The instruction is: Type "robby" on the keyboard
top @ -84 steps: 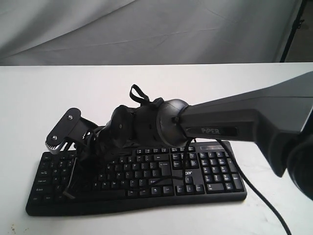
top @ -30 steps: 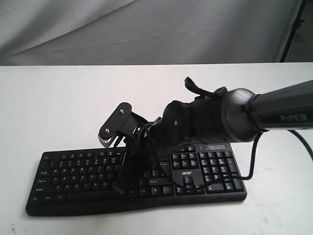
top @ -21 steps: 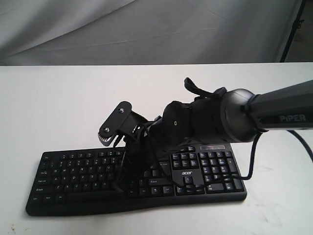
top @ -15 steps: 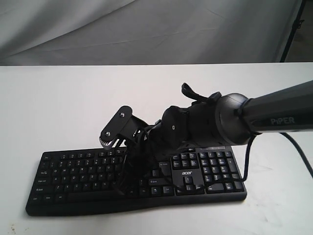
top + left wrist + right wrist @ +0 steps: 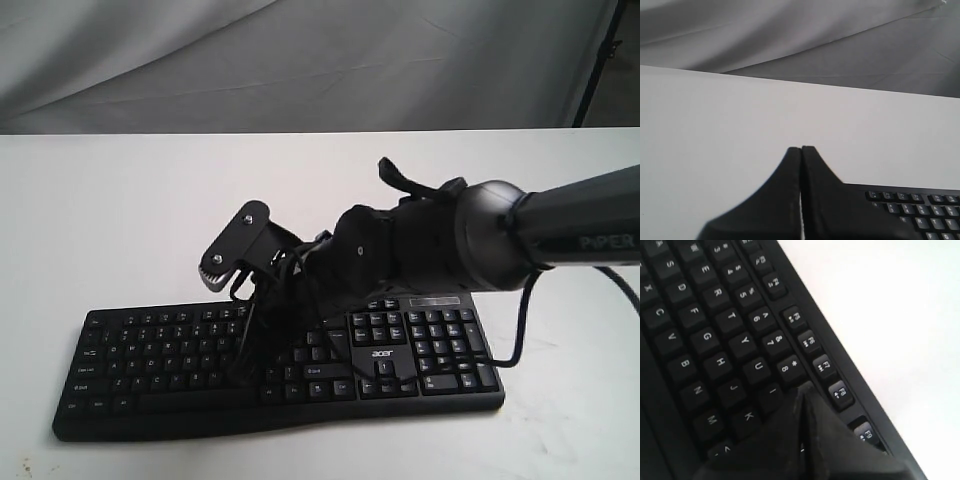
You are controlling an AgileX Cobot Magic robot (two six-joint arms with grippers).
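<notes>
Two claws, both fully closed, fingers pressed flat together, nothing gripped; wide black plastic keyboard [image 5: 150, 345] with white legends and a number pad lies flat on the plain white table [image 5: 100, 220], near the front edge in the exterior view, number pad at that view's right end; right claw [image 5: 801, 392] comes in from the right on a dark grey arm [image 5: 560, 225] marked PiPER, angled down over the letter block; in the right wrist view its tip sits over the key just beside I, below the number row, that key's legend hidden; contact with the key: cannot tell; left claw [image 5: 801, 150] points at bare table, a keyboard corner showing just beside its fingers, no key under the tip; creased grey cloth backdrop [image 5: 300, 60] behind the table.
</notes>
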